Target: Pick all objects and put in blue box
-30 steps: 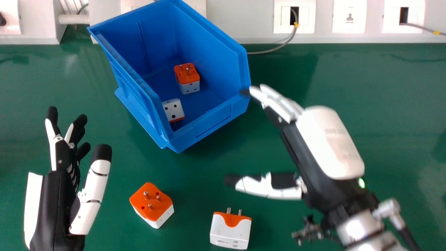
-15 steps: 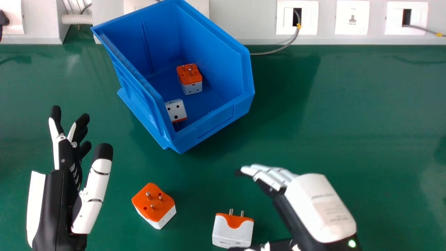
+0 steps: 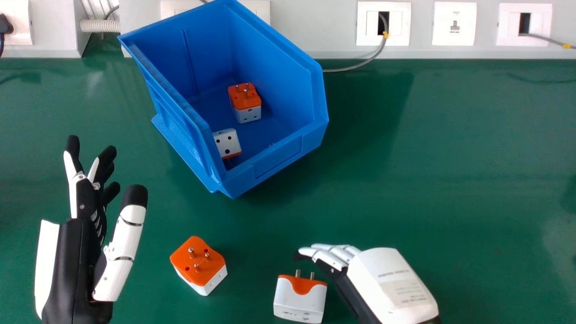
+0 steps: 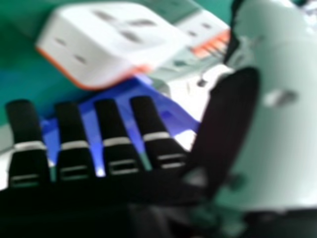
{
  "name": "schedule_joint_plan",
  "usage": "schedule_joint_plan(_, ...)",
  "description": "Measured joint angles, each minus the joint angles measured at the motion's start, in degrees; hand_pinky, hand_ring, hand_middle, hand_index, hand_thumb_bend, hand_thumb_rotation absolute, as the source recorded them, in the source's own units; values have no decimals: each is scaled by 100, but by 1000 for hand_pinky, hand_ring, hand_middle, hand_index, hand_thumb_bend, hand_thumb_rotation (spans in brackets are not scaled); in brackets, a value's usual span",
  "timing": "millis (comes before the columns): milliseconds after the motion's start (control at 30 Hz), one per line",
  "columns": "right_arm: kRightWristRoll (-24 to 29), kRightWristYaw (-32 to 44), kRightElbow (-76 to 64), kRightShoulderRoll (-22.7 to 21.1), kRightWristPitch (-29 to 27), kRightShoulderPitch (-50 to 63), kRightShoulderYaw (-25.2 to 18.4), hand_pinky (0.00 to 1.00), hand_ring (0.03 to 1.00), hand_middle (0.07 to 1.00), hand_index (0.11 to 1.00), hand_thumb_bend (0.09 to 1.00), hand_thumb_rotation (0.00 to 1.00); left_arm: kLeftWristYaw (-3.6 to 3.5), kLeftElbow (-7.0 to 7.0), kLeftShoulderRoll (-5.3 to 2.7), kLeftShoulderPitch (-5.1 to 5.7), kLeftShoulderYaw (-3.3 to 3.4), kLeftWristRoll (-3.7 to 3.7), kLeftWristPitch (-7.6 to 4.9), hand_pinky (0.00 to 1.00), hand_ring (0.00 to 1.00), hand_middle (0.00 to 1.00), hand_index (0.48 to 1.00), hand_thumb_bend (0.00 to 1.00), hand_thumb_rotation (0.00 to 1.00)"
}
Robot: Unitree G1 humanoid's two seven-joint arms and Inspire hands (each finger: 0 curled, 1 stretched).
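The right hand was open and held nothing, its fingers straight and its thumb set apart from them, presumably so that a plug adapter could fit between. Just to its left stood the nearer adapter, prongs pointing away from the robot; with the fingertips just past those prongs, the hand seemed placed to pick this one first. The farther loose adapter lay between the two hands, its prongs upward, which probably left its sides as the better grip. The left hand was also open and had nothing in it. Ahead of both hands stood the blue box, tilted toward them in angle so that its low front lip faced the work, likely for an easy drop. Inside, well ahead of the right hand, were an upright adapter and a second boxed adapter, the latter partly hidden by the side wall. The right hand's back concealed its palm from the head camera, and its wrist end was cut off by the bottom edge. Whether its fingers touched the nearer adapter could not be told.
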Motion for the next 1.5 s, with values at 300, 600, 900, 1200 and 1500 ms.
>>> schedule_joint_plan(300, -268, -214, 801, 186, 247, -540, 186, 633, 763, 779, 763, 586, 334, 0, -2, 30, -6, 3, -7, -1, 932, 958, 952, 946, 471, 814)
schedule_joint_plan(600, -398, -364, 1125, 271, 492, -915, 401, 631, 757, 777, 758, 540, 324, -2, -1, 39, -54, 3, -54, -1, 938, 960, 950, 942, 491, 815)
schedule_joint_plan(900, -334, -625, 1457, 302, 515, -1176, 522, 277, 397, 461, 525, 510, 5, -16, -2, 60, -79, 2, -106, 12, 944, 963, 952, 943, 498, 807)
schedule_joint_plan(1200, 440, -69, 1460, 356, 375, -1436, 405, 171, 228, 294, 473, 485, 152, -19, -2, 66, -124, 7, -141, 25, 951, 969, 954, 944, 529, 782)
schedule_joint_plan(1500, 482, 83, 1367, 382, 442, -1467, 373, 164, 213, 283, 470, 484, 149, -19, -2, 68, -179, 5, -184, 24, 950, 965, 950, 941, 538, 782)
